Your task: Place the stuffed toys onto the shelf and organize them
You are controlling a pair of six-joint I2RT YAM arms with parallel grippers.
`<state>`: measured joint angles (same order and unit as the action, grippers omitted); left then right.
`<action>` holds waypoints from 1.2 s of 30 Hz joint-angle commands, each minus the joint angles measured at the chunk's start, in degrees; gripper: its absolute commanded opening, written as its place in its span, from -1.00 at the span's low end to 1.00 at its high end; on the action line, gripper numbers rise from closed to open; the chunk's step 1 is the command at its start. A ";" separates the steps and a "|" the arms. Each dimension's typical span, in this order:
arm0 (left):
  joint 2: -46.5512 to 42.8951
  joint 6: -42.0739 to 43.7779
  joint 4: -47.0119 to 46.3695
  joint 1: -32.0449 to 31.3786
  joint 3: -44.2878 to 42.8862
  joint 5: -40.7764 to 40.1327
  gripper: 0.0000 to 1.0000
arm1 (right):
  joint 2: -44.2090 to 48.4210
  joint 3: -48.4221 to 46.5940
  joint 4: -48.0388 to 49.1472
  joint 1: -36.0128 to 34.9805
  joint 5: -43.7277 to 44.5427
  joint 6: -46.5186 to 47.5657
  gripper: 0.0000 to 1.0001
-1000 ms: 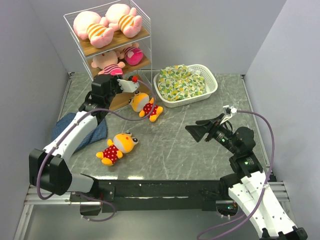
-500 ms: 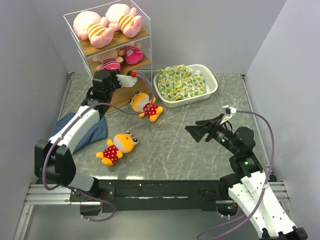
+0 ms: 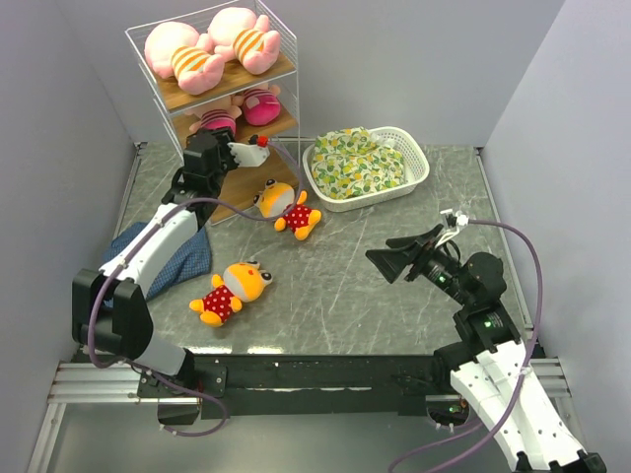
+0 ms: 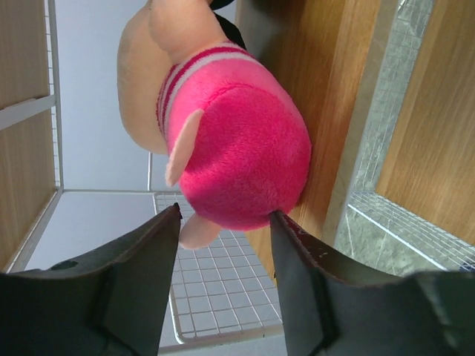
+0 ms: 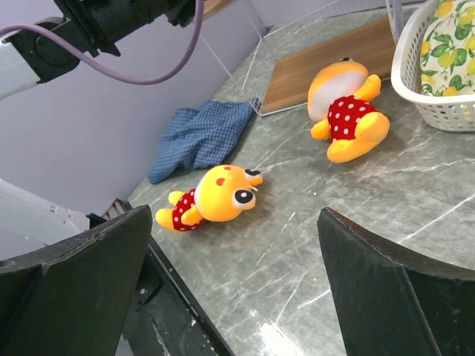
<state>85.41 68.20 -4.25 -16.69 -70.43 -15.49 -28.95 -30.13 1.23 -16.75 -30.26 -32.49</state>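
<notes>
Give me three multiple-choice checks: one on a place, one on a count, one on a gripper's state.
1. Relative to the shelf, the two orange-yellow animals lie: A off it, on the table; B on its top tier; C on its middle tier.
2. Pink pigs on the top tier: A one; B two; C three.
3. The right gripper is: A shut on a toy; B open, empty; C shut, empty.
Answers: 1 A, both lie on the grey table; 2 B, two striped-shirt pigs lie side by side; 3 B, its jaws stand wide apart, nothing between.
</notes>
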 commanded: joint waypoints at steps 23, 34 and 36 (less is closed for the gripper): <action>-23.79 -47.00 -0.04 -9.68 12.23 24.70 0.99 | -7.70 -5.29 -13.01 -0.30 8.47 -9.61 1.00; -7.98 -64.26 -2.14 -14.76 7.77 21.13 0.71 | -4.81 -2.39 -14.33 -0.30 9.61 -7.50 1.00; -6.49 -60.57 -5.49 -17.84 10.05 18.22 0.65 | -4.45 -2.13 -15.03 -0.30 9.96 -6.98 1.00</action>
<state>76.03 7.29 -5.87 -29.69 -61.23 8.29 -34.89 -32.91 -13.32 -16.75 -21.74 -40.99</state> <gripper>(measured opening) 0.854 0.997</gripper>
